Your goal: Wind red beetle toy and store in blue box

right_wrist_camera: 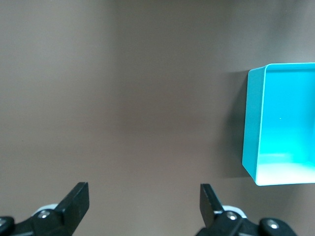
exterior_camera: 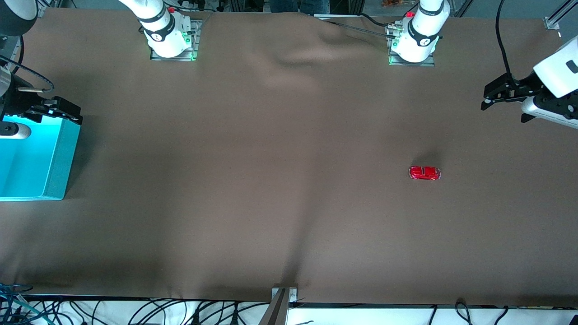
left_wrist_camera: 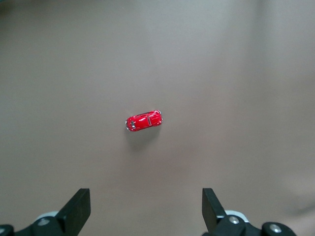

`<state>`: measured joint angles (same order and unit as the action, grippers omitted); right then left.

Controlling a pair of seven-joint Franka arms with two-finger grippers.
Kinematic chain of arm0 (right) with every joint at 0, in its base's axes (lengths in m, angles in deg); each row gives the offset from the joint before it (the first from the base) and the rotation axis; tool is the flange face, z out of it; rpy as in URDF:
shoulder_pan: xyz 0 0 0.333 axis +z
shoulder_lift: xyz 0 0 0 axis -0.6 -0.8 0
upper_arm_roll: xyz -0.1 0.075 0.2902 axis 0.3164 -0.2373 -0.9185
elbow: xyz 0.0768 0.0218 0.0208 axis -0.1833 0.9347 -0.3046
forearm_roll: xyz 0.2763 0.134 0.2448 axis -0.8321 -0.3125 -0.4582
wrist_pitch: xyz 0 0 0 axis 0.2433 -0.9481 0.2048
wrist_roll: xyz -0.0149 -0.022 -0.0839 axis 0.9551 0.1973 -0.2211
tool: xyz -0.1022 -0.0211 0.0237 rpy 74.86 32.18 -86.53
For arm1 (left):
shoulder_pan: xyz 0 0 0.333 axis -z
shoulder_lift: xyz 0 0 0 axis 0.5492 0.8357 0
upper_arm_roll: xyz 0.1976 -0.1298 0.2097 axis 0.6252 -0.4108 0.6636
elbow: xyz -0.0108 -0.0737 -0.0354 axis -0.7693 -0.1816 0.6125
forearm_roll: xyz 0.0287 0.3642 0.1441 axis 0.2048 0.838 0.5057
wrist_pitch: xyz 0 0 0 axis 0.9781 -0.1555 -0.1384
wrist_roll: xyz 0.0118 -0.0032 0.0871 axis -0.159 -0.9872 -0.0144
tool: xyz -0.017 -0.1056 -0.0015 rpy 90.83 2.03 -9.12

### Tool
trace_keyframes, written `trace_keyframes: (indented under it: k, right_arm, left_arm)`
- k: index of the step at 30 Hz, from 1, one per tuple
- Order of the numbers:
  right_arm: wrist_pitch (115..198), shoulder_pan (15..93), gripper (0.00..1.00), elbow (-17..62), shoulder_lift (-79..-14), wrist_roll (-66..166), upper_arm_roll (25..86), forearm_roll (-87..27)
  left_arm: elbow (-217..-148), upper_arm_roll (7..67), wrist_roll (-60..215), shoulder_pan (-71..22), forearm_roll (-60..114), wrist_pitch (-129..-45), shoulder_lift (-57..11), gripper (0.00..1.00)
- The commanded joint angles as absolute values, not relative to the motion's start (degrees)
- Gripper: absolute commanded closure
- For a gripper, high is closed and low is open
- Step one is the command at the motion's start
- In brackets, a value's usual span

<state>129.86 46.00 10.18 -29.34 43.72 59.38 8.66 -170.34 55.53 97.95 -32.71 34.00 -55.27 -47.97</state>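
Front view is cutting off much of the blue box [exterior_camera: 54, 167] at the right arm's end of the table, so only one corner and part of its bright inside are showing, and the right gripper [exterior_camera: 58, 108] is covering part of its rim. The left arm is also running out of that view past its wrist, with only the left gripper [exterior_camera: 494, 97] and a white link showing.

The left gripper is hanging in the air over the bare brown table [exterior_camera: 271, 180] at the left arm's end, its fingers spread wide and holding nothing. In the left wrist view the red beetle toy [left_wrist_camera: 143, 120] is sitting on its wheels on the cloth, well out ahead of the gap between the open jaws and roughly centred on it, touching neither finger.

The right gripper is hovering over the box's edge, its jaws likewise spread wide and empty. In the right wrist view the box [right_wrist_camera: 280, 128] is lying ahead of the jaws and off to one side of the gap, its open top showing a plain interior.
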Motion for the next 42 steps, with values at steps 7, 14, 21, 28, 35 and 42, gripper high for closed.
trace_keyframes:
  k: [7,14,21,28,35,42]
  right_arm:
    - [128.5,45.9,0.00,8.7,-29.7,44.3,59.3,9.2]
    - [128.5,46.0,0.00,8.7,-29.6,44.3,59.3,9.2]
    - [128.5,46.0,0.00,8.7,-29.7,44.3,59.3,9.2]
    - [128.8,46.0,0.00,8.7,-29.6,44.2,59.2,9.2]
    - [128.6,46.1,0.00,8.7,-29.6,43.7,59.2,9.2]
    - [128.5,46.2,0.00,8.7,-29.4,43.4,59.2,9.1]
  left_arm:
    - [-169.5,55.5,95.8,-33.0,34.3,-54.0,-48.7,0.00]
    - [-169.5,55.5,95.9,-33.0,34.4,-54.0,-48.7,0.00]
    - [-169.5,55.6,96.4,-33.0,34.4,-54.0,-48.7,0.00]
    - [-169.6,55.6,96.7,-33.0,34.4,-54.0,-48.7,0.00]
    - [-170.5,55.6,97.1,-33.0,34.5,-54.2,-48.7,0.00]
    - [-172.6,55.5,99.4,-33.0,34.7,-55.5,-48.6,0.00]
